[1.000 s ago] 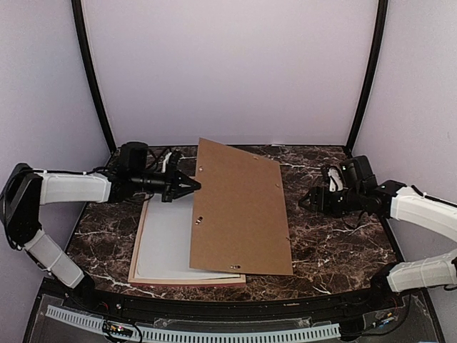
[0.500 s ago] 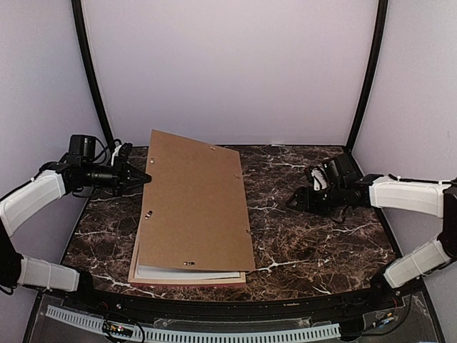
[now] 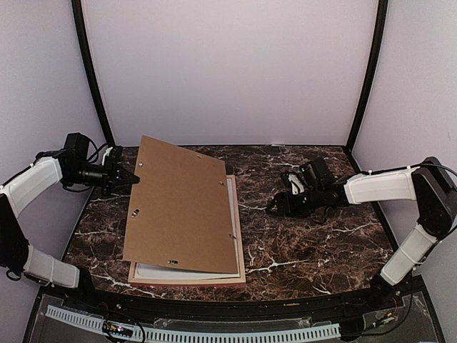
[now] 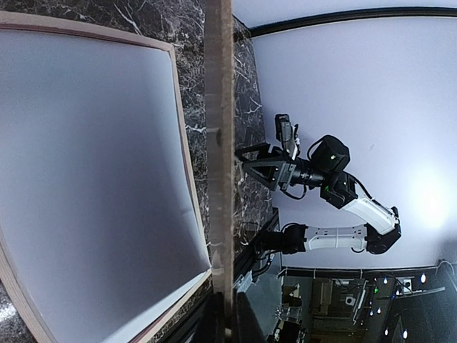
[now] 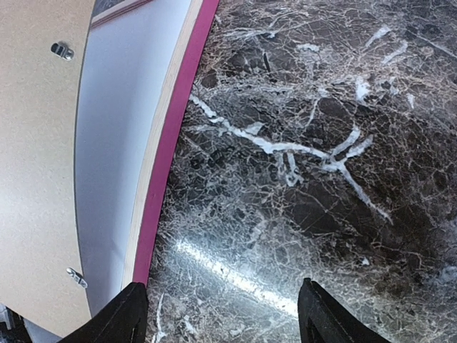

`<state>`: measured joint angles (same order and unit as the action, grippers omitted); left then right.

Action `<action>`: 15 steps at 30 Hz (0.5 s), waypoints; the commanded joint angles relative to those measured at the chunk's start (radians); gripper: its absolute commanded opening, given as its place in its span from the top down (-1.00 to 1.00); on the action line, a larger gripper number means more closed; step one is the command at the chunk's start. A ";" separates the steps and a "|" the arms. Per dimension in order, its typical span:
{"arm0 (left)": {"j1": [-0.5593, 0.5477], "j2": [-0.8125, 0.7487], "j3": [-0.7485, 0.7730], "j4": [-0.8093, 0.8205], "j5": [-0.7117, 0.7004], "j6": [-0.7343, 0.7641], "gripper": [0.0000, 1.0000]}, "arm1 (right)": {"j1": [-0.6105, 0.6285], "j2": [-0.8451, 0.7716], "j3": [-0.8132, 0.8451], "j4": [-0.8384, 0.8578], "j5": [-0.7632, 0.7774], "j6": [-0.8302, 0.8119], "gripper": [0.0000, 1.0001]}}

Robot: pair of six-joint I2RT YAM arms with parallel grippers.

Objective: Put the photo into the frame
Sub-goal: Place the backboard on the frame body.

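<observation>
The frame [image 3: 242, 239] lies flat on the marble, pink-red on its outer side [image 5: 168, 153] and pale wood on its upturned rail [image 4: 182, 136]. A plain white sheet [image 4: 93, 179] fills it; the photo's print is out of view. My left gripper [image 3: 134, 179] is shut on the far left edge of the brown backing board [image 3: 182, 207], holding it tilted over the frame, edge-on [image 4: 218, 143] in the left wrist view. My right gripper [image 3: 275, 209] hovers open and empty [image 5: 225, 307] just right of the frame's right rail.
Dark veined marble tabletop [image 3: 321, 243] stretches to the right of the frame. Small metal turn clips [image 5: 63, 50] dot the backing board's upper face. Lilac walls and black corner posts [image 3: 96, 86] close in the back and sides.
The left gripper has carried the backing board leftward, from right of the frame to covering most of it. The right arm has reached left toward the frame's right rail.
</observation>
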<state>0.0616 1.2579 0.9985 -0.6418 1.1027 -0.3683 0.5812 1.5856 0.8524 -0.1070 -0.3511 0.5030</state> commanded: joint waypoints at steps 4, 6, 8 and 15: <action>0.006 0.080 0.090 -0.071 0.095 0.073 1.00 | 0.008 0.023 0.014 0.073 -0.027 -0.031 -0.46; 0.005 0.106 0.097 -0.077 0.101 0.076 1.00 | 0.008 0.026 0.008 0.083 -0.035 -0.036 -0.46; 0.004 0.134 0.113 -0.085 0.102 0.085 1.00 | 0.008 0.031 0.004 0.092 -0.042 -0.039 -0.46; 0.005 0.211 0.139 -0.100 0.103 0.100 1.00 | 0.008 0.055 0.006 0.104 -0.063 -0.050 -0.46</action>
<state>0.0628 1.4639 1.0992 -0.7105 1.1118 -0.2935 0.5812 1.6203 0.8532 -0.0452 -0.3908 0.4713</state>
